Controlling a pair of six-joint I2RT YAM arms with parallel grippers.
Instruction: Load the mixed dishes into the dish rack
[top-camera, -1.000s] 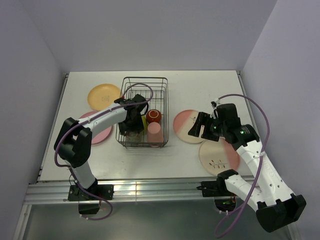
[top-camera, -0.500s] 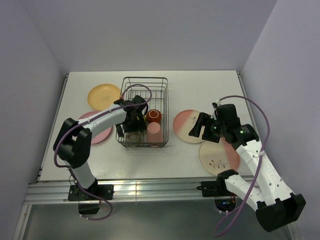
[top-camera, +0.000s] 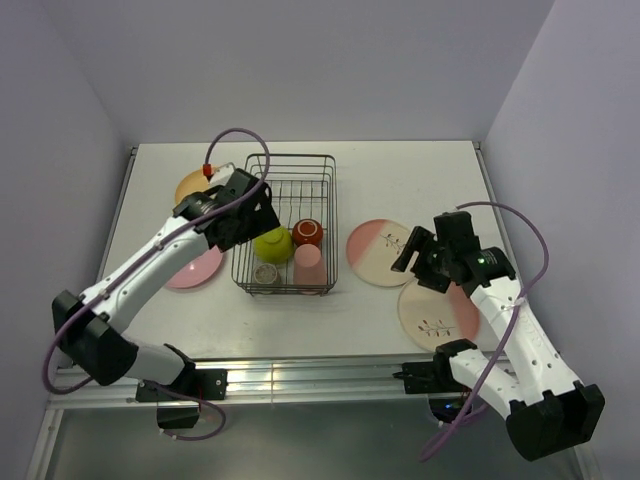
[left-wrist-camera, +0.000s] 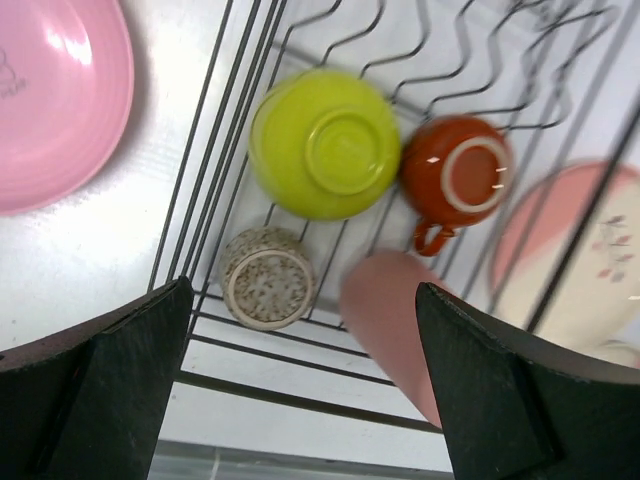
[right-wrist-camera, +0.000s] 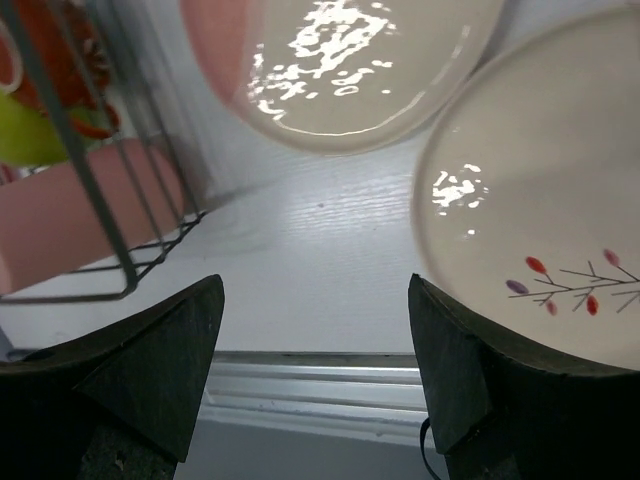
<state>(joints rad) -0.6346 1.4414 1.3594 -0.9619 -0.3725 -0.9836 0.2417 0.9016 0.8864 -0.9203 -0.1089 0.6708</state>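
We saw the left end effector (left-wrist-camera: 305, 292) spread open and empty above the thin dark wire dish rack (top-camera: 292, 156). In the rack a glossy lime-green bowl (left-wrist-camera: 325, 142), a red-brown handled mug (left-wrist-camera: 458, 175) and a speckled grey-beige cup (left-wrist-camera: 267, 277) sat bases up beside a smooth salmon-pink cup (left-wrist-camera: 385, 305). The right end effector (right-wrist-camera: 315, 290) hung open over the white bench (top-camera: 400, 180), near the round pink-and-cream plate (right-wrist-camera: 350, 70) and the twig-drawn plate (right-wrist-camera: 540, 200).

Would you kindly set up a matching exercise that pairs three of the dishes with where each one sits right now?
Things:
1. lime-green bowl
2. pink plate
3. twig plate

Places:
A. on the table, right of the dish rack
B. inside the dish rack
C. on the table, left of the dish rack

Pairs: 1-B, 2-C, 3-A
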